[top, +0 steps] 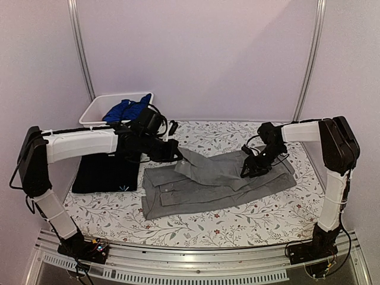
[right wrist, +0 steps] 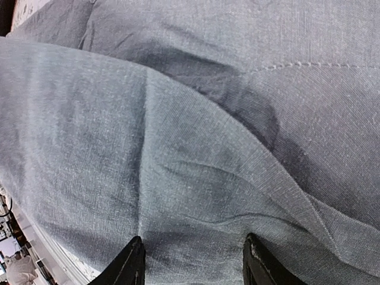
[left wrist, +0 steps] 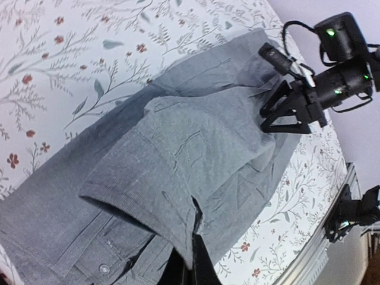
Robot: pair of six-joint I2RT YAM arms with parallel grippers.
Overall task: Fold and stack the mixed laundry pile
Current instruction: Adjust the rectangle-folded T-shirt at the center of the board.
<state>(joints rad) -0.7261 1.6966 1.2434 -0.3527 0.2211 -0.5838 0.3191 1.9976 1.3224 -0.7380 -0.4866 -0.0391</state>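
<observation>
Grey collared shirt [right wrist: 178,119] sprawls mid-table, half folded, one flap raised at its left end. Black T-shirt [top: 107,172] lies flat just left of it, seemingly set aside. Blue garment [top: 127,110] sits in the white bin [top: 90,111] behind, not yet folded. Left gripper [left wrist: 190,270] pinches the raised flap, likely to carry the fold across. Right gripper [right wrist: 193,236], fingers spread, rides low over the shirt's other end, probably to steady it.
</observation>
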